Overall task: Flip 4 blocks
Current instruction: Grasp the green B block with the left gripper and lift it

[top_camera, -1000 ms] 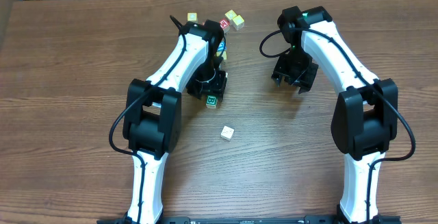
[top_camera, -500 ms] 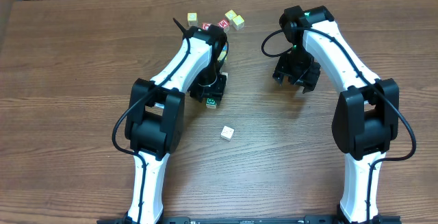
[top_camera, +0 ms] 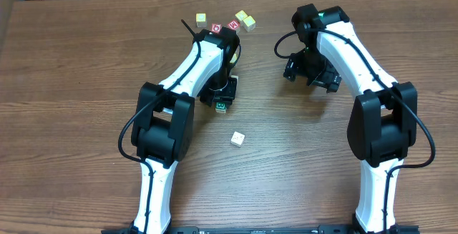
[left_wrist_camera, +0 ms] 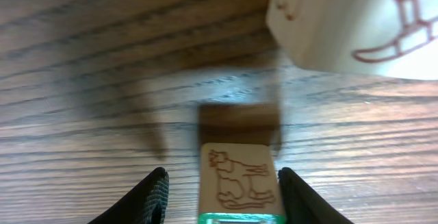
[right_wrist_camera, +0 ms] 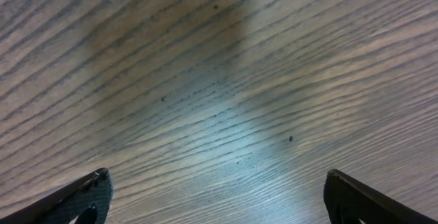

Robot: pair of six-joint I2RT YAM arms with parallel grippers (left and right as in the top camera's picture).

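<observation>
A teal-green-faced block [top_camera: 222, 106] stands on the table between the jaws of my left gripper [top_camera: 223, 98]. In the left wrist view this block [left_wrist_camera: 239, 179] shows a cream side with a brown line drawing. The right finger [left_wrist_camera: 291, 193] touches it and the left finger [left_wrist_camera: 154, 196] stands a gap away, so my left gripper [left_wrist_camera: 221, 177] is open around it. A cream block with a rocking-horse drawing [left_wrist_camera: 349, 25] lies just beyond. A white block [top_camera: 237, 139] sits alone nearer the front. My right gripper [top_camera: 311, 75] [right_wrist_camera: 219, 196] hangs wide open over bare wood.
At the back lie two pale yellow cubes [top_camera: 202, 19] [top_camera: 242, 16], a cream cube [top_camera: 249, 23] and two red-faced cubes [top_camera: 216, 28] [top_camera: 232, 25]. A yellowish cube [top_camera: 232, 56] peeks out beside the left arm. The wooden table [top_camera: 71, 119] stretches left and right.
The right gripper's jaws have spread much wider. The left gripper's jaws have narrowed around the teal-green block, and that arm has lowered slightly.
</observation>
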